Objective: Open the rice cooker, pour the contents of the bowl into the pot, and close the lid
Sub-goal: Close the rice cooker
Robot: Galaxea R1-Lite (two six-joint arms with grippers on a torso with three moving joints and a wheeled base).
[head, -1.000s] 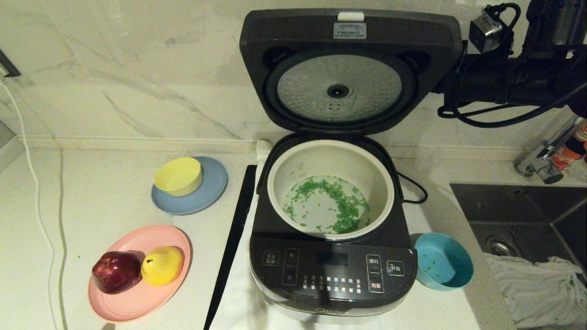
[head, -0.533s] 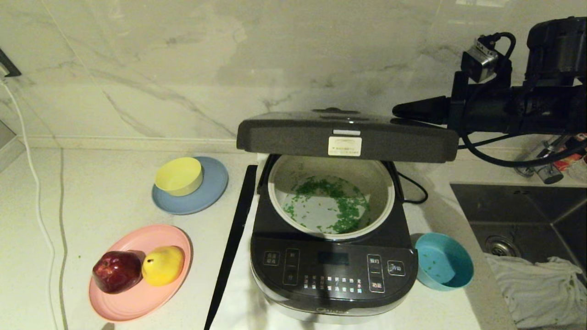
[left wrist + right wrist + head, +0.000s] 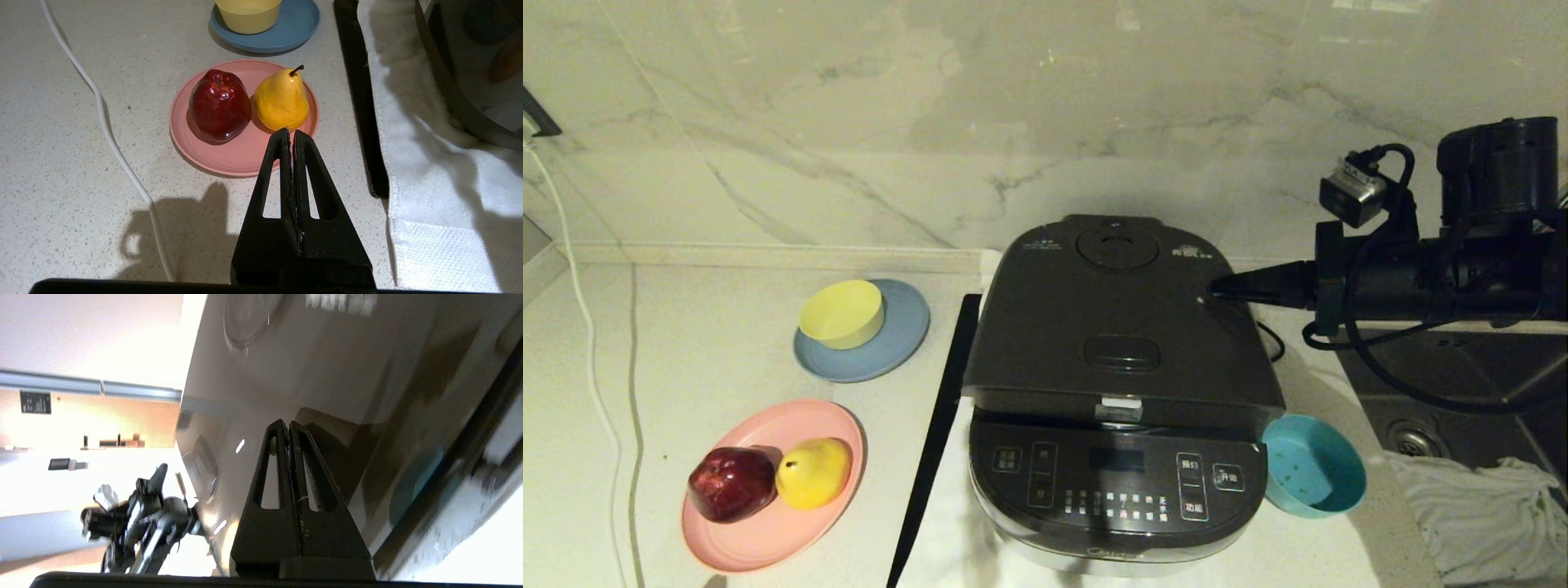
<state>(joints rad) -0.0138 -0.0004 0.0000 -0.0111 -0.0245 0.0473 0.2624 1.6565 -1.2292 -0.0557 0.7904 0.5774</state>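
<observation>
The dark grey rice cooker [image 3: 1117, 482] stands on a white towel with its lid [image 3: 1119, 327] lowered; a narrow gap still shows along the lid's front edge. The pot and the green contents are hidden under the lid. My right gripper [image 3: 1215, 289] is shut with nothing held, its tip resting on the lid's right side; in the right wrist view the right gripper [image 3: 286, 424] lies against the glossy lid [image 3: 327, 367]. The teal-blue bowl [image 3: 1313, 467] sits by the cooker's front right, holding only a few green specks. My left gripper [image 3: 291, 132] is shut and hangs near the pink plate.
A pink plate [image 3: 768, 531] carries a red apple [image 3: 731, 483] and a yellow pear [image 3: 813, 472]. A yellow bowl [image 3: 841, 313] sits on a blue plate [image 3: 898, 343]. A black strip [image 3: 935, 433] lies left of the cooker. A sink [image 3: 1462, 392] and a white cloth [image 3: 1478, 514] are at the right.
The lid swung down from fully upright to lying on the cooker, covering the pot. My right gripper came down and forward with it, from behind the lid onto its top.
</observation>
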